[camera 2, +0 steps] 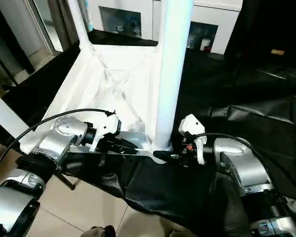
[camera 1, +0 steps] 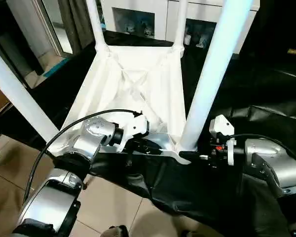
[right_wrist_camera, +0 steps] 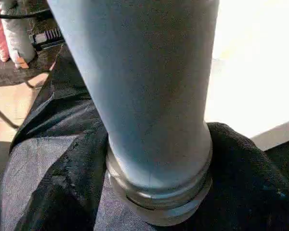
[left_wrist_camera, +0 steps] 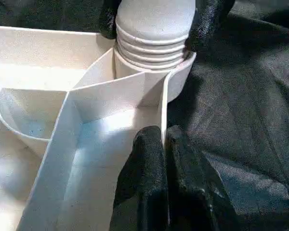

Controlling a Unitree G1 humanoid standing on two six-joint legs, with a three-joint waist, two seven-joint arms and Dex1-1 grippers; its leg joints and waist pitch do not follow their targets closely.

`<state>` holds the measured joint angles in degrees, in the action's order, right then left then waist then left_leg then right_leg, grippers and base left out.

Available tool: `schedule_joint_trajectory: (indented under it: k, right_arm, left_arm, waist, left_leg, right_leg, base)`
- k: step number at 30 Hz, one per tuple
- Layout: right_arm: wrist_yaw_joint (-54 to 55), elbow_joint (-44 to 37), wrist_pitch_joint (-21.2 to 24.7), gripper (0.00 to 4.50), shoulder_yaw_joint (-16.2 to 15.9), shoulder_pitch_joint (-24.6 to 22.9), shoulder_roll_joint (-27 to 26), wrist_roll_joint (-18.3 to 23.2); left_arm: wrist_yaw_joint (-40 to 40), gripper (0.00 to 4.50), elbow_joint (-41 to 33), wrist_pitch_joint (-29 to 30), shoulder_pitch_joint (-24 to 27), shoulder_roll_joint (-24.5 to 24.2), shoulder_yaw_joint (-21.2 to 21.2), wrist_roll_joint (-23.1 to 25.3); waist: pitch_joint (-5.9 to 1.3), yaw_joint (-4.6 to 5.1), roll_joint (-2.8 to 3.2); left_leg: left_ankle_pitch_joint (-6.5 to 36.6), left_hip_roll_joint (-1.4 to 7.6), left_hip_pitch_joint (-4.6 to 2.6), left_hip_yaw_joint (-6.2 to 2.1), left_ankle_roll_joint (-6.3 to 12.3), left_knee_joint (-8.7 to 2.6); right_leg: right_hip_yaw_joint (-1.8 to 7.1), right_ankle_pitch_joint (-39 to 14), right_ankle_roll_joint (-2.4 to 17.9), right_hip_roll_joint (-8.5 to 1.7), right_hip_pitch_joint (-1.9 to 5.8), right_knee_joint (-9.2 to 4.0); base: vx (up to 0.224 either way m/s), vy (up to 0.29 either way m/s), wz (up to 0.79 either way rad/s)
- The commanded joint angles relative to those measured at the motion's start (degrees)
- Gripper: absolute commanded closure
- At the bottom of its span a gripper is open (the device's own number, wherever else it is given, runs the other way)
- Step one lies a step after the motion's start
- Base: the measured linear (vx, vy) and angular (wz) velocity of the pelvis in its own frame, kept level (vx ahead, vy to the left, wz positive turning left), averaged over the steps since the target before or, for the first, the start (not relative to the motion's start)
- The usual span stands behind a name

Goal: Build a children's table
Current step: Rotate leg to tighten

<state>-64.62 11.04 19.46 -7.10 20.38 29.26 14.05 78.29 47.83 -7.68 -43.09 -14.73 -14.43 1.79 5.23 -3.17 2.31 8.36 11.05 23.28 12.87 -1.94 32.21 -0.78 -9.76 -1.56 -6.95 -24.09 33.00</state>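
The white plastic tabletop (camera 1: pixel 138 84) lies upside down on black cloth (camera 1: pixel 266 113), four white tube legs standing. At 5 o'clock, the last leg (camera 1: pixel 212 74) has threads exposed. Left fingers (left_wrist_camera: pixel 156 159) pinch the rim; right fingers (left_wrist_camera: pixel 207 24) straddle the leg's base, grip uncertain.

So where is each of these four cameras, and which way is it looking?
Head cameras, left and right eye: look forward and down over both silver forearms at the upturned table top.
Left wrist: along the left gripper, shut on the table's rim.
Right wrist: close on the near leg.
Shared: both wrist views show that leg's threaded base.
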Motion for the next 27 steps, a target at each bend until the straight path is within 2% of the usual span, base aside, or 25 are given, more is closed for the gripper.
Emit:
schedule_joint_trajectory:
  k: [1, 3, 4, 5, 7, 10, 11, 12, 13, 14, 15, 17, 19, 20, 22, 24, 27]
  right_arm:
    - [1.04, -1.58, 0.9, 1.69, -0.86, -1.43, -1.72, 1.21]
    - [3.39, -0.99, 0.91, 1.73, -0.47, -1.67, -2.75, 0.62]
    - [9.4, 0.88, 0.46, 1.76, 0.27, -1.92, -5.23, -1.34]
    - [9.4, 0.88, 0.46, 1.76, 0.27, -1.92, -5.23, -1.34]
    - [16.12, 3.09, 0.38, 1.76, 1.13, -1.89, -8.17, -3.26]
    - [18.42, 3.78, 0.67, 1.77, 1.52, -1.87, -9.29, -3.68]
    - [26.35, 5.95, 1.46, 1.77, 2.79, -1.62, -14.29, -4.45]
    - [27.92, 6.42, 1.5, 1.77, 3.04, -1.48, -15.34, -4.57]
    - [33.98, 8.28, 1.63, 1.77, 3.54, -0.62, -19.87, -5.16]
    - [35.06, 8.64, 1.64, 1.78, 3.52, -0.37, -20.82, -5.3]
    - [36.69, 9.22, 1.81, 1.78, 2.85, 0.29, -22.66, -5.83]
    - [36.71, 9.23, 1.82, 1.78, 2.83, 0.3, -22.69, -5.85]
    - [35.5, 8.63, 1.79, 1.78, 0.85, 0.86, -23.98, -6.2]
    - [35.5, 8.63, 1.79, 1.78, 0.85, 0.86, -23.98, -6.2]
    - [32.83, 7.3, 1.89, 1.08, 0.82, 1.18, -23.55, -4.79]
    - [31.73, 7.0, 1.74, 0.98, 0.87, 1.24, -22.73, -4.53]
    - [29.49, 6.54, 0.08, 0.85, 0.35, 1.11, -20.8, -5.6]
  left_arm:
    - [-2.7, 4.5, -0.82, -0.33, -0.05, 1.87, 2.2, -2.89]
    - [-5.14, 4.5, 0.09, -0.68, -0.52, 2.39, 2.46, -2.28]
    - [-11.19, 4.5, 2.23, -0.72, -1.75, 3.61, 2.89, -0.67]
    - [-11.19, 4.5, 2.23, -0.72, -1.75, 3.61, 2.89, -0.67]
    - [-16.83, 4.5, 4.05, 0.02, -2.89, 5.14, 3.37, 0.43]
    - [-18.33, 4.5, 4.49, 0.32, -3.18, 5.76, 3.59, 0.53]
    - [-24.24, 4.5, 5.94, 0.47, -4.19, 8.47, 3.88, 1.26]
    - [-25.27, 4.5, 6.25, 0.47, -4.36, 8.95, 3.86, 1.44]
    - [-29.76, 4.5, 7.51, 0.48, -4.96, 11.23, 3.82, 2.1]
    - [-30.66, 4.5, 7.76, 0.5, -5.04, 11.73, 3.82, 2.2]
    - [-31.68, 4.5, 7.99, 0.62, -5.02, 12.83, 3.7, 2.24]
    - [-31.69, 4.5, 7.99, 0.62, -5.01, 12.85, 3.7, 2.24]
    - [-31.81, 4.5, 7.97, 0.5, -4.78, 13.75, 3.21, 2.34]
    - [-31.81, 4.5, 7.97, 0.5, -4.78, 13.75, 3.21, 2.34]
    - [-29.33, 4.5, 7.49, -0.23, -4.3, 13.86, 2.56, 2.22]
    - [-27.95, 4.5, 7.18, -0.52, -4.05, 13.59, 2.29, 2.08]
    - [-25.49, 4.5, 7.06, -1.05, -3.7, 13.0, 2.06, 2.17]
  waist:
    - [-3.49, 0.18, -1.54]
    - [-3.51, 0.18, -1.43]
    - [-3.33, 0.42, -1.46]
    - [-3.29, 0.56, -1.51]
    - [-3.29, 1.08, -1.71]
    - [-3.22, 1.46, -1.84]
    - [-3.18, 1.49, -0.86]
    - [-3.18, 1.49, -0.86]
    - [-3.25, 2.11, -1.25]
    - [-3.23, 2.23, -1.38]
    - [-3.23, 2.37, -1.02]
    - [-3.16, 2.64, -1.21]
    - [-3.23, 2.83, -1.05]
    - [-3.23, 2.85, -1.01]
    - [-3.27, 2.85, -1.03]
    - [-3.3, 2.85, -0.97]
    - [-3.5, 2.71, -0.93]
  left_leg:
    - [15.33, 1.86, -1.69, -0.82, 4.9, -3.61]
    - [16.02, 1.85, -1.75, -0.89, 4.46, -3.7]
    - [17.01, 1.83, -1.69, -0.9, 3.87, -3.83]
    - [17.82, 1.72, -1.71, -0.9, 3.41, -3.85]
    - [19.29, 1.53, -1.74, -1.17, 1.93, -4.03]
    - [20.01, 1.39, -1.7, -1.29, 1.74, -4.08]
    - [20.34, 1.41, -1.87, -1.32, 1.51, -4.14]
    - [20.34, 1.41, -1.87, -1.32, 1.51, -4.14]
    - [21.69, 1.24, -1.69, -1.47, 0.16, -4.32]
    - [21.78, 1.19, -1.64, -1.6, -0.31, -4.46]
    - [22.53, 1.21, -1.83, -1.71, -0.59, -4.54]
    - [24.37, 1.1, -2.12, -1.63, -0.11, -4.45]
    - [24.15, 1.13, -1.87, -1.68, 0.64, -4.53]
    - [24.1, 1.15, -1.87, -1.69, 0.7, -4.56]
    - [24.02, 1.21, -1.8, -1.7, 0.83, -4.65]
    - [23.87, 1.26, -1.78, -1.67, 0.96, -4.66]
    - [21.98, 1.36, -1.7, -1.51, 1.61, -4.52]
  right_leg:
    - [0.5, -13.74, 13.78, -0.55, 1.95, -3.6]
    - [0.48, -15.0, 13.48, -0.63, 1.92, -3.72]
    - [0.53, -16.3, 13.0, -0.55, 1.64, -3.9]
    - [0.54, -17.57, 12.6, -0.57, 1.57, -4.07]
    - [0.54, -20.86, 11.1, -0.67, 1.54, -4.4]
    - [0.52, -22.84, 9.95, -0.64, 1.5, -4.71]
    - [0.61, -23.54, 9.49, -0.69, 1.27, -4.82]
    - [0.61, -23.54, 9.49, -0.69, 1.27, -4.82]
    - [0.43, -24.97, 8.74, -0.58, 1.12, -4.95]
    - [0.3, -25.69, 8.35, -0.6, 1.25, -4.98]
    - [0.26, -26.39, 7.83, -0.53, 1.17, -5.08]
    - [0.34, -27.76, 7.26, -0.45, 0.87, -5.58]
    - [0.36, -27.25, 6.85, -0.45, 0.98, -5.62]
    - [0.36, -26.99, 6.87, -0.43, 0.97, -5.62]
    - [0.34, -26.11, 7.1, -0.44, 1.04, -5.53]
    - [0.35, -25.09, 7.48, -0.44, 1.1, -5.46]
    - [0.43, -20.6, 8.93, -0.44, 1.36, -5.08]
  base:
    - [0.0, 0.0, 0.0]
    - [0.0, 0.0, 0.0]
    - [0.0, 0.0, 0.0]
    - [0.0, 0.0, 0.0]
    - [0.0, 0.0, 0.0]
    - [0.0, 0.0, 0.0]
    - [0.0, 0.0, 0.0]
    - [0.0, 0.0, 0.0]
    - [0.0, 0.0, 0.0]
    - [0.0, 0.0, 0.0]
    - [0.0, 0.0, 0.0]
    - [0.0, 0.0, 0.0]
    - [0.0, 0.0, 0.0]
    - [0.0, 0.0, 0.0]
    - [0.0, 0.0, 0.0]
    - [0.0, 0.0, 0.0]
    - [0.0, 0.0, 0.0]
